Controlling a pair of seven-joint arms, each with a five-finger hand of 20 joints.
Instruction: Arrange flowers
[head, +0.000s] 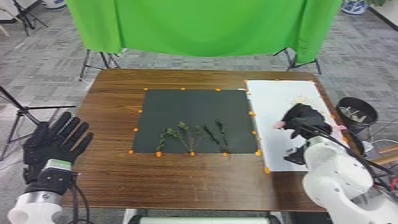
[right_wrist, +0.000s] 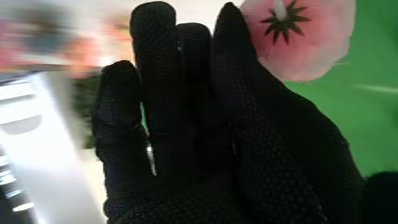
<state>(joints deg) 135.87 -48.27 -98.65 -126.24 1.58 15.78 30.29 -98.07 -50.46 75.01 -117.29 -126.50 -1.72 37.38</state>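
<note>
Where right hand (head: 305, 116) ends, (pink) petals (right_wrist: 313, 52) show.

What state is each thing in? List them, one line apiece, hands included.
Left hand: open, fingers spread
Right hand: closed on the pink flower, fingers bent
Green stems: lying apart on the dark mat
Dark mat: flat
White sheet: flat
Pink flower: underside showing
Bin: upright, uncovered
Green cloth: hanging
</note>
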